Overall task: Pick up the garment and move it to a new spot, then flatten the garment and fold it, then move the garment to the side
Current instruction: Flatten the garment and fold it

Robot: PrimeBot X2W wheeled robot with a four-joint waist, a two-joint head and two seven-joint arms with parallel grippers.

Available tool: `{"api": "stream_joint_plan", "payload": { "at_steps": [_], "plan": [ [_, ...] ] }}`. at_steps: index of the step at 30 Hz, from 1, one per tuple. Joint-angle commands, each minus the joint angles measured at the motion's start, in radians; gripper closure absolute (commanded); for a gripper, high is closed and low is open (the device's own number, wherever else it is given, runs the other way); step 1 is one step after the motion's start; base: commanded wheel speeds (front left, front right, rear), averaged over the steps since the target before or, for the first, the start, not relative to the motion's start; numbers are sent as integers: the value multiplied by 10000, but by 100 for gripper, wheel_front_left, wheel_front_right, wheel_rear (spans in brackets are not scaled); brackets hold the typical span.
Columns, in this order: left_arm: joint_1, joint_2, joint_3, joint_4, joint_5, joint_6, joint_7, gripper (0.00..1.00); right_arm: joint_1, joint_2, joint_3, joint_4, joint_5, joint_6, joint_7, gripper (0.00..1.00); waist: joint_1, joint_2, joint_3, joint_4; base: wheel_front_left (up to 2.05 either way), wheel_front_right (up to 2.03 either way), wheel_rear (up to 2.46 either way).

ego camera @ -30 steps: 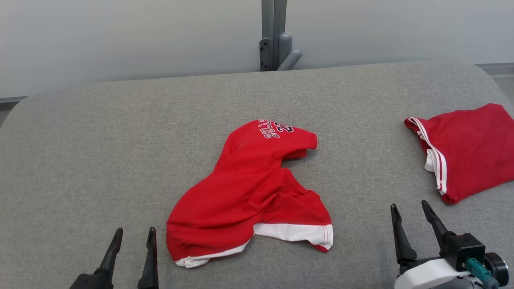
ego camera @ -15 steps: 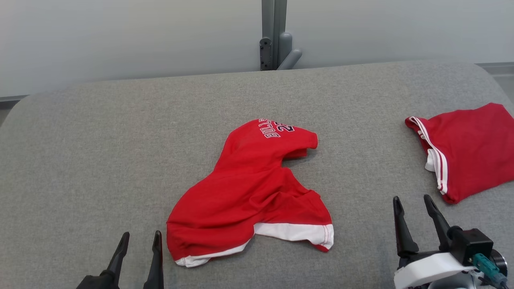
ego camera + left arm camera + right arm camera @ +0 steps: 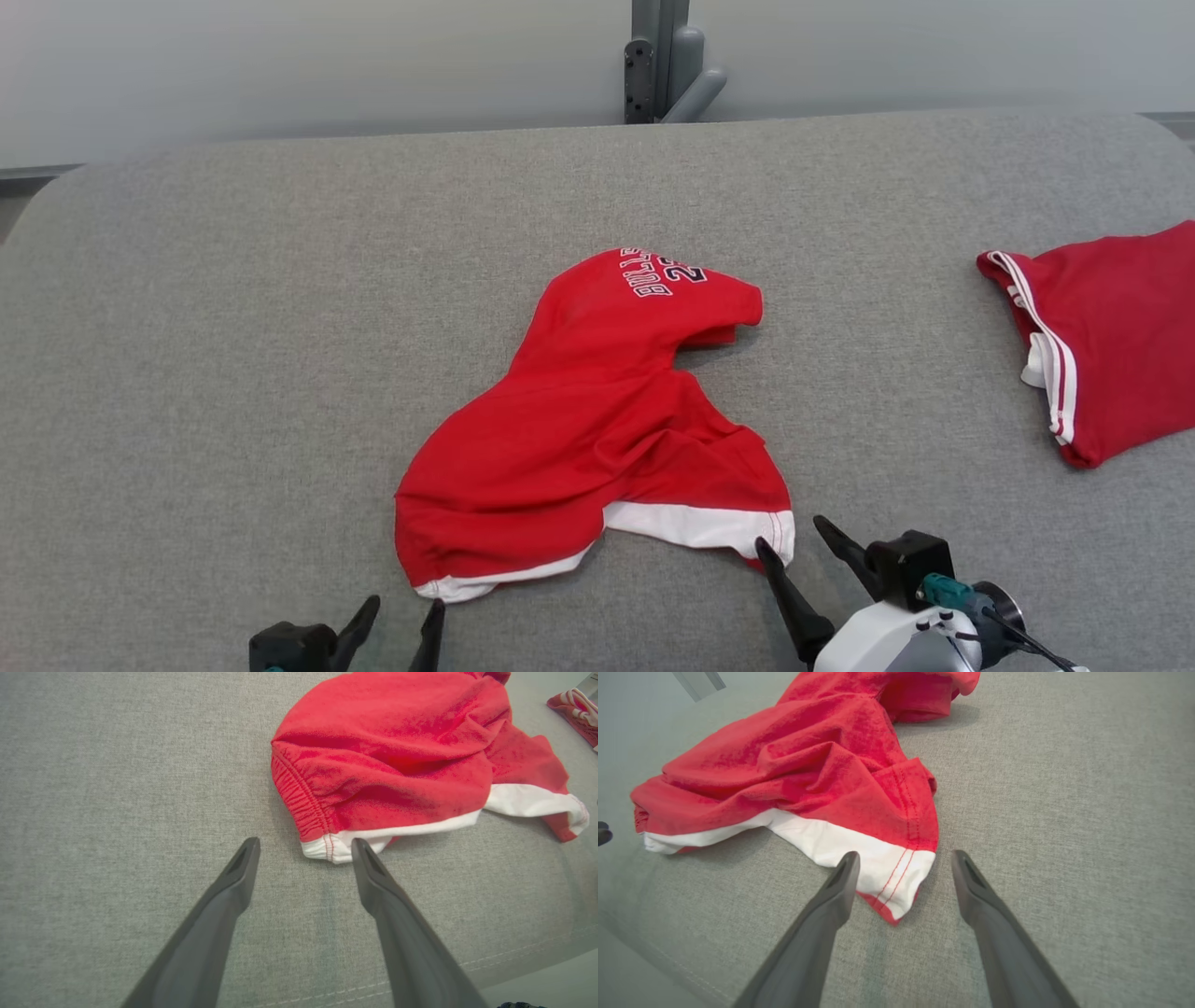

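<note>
Grey fabric table (image 3: 233, 327), second red striped garment (image 3: 1120, 336) far right, grey post (image 3: 658, 56) behind.

Long dark jaws — white wrist (image 3: 887, 642), teal plug (image 3: 941, 592).

Light is bright, even and diffuse, with no hard glare anywhere on the grey fabric-covered bench (image 3: 233, 327). The crumpled red garment with white hem (image 3: 579, 439) casts only soft, short shadows: a dim patch under its raised fold at the far end and a thin line beneath the hem. The head view is sharp throughout. Both wrist views bow the bench's edge near the corners. There the red looks oversaturated and grainy, and the left claw (image 3: 304, 843) and right claw (image 3: 904, 855) go soft toward the bottom edge.
</note>
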Motion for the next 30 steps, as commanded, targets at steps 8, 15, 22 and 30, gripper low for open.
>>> {"api": "stream_joint_plan", "payload": {
  "at_steps": [8, 15, 22, 30],
  "plan": [
    [-441, 189, -447, 241, -516, -24, 73, 0, -156, -133, 365, 288, 312, -9, 127, 0, 0, 5, 374, 109, 0, 0, 0],
    [-707, 296, -625, 463, -711, -25, -125, 0, -366, -128, 539, 383, 365, -9, 24, 0, 0, 5, 452, 73, 0, 0, 0],
    [-978, 304, -891, 763, -908, -25, -236, 0, -484, -144, 596, 465, 422, -9, -100, 0, 0, 5, 546, 81, 0, 0, 0],
    [-1247, 349, -1195, 1149, -1094, -25, -401, 0, -547, -184, 633, 489, 403, -9, -165, 0, 0, 5, 618, 86, 0, 0, 0]
  ]
}}
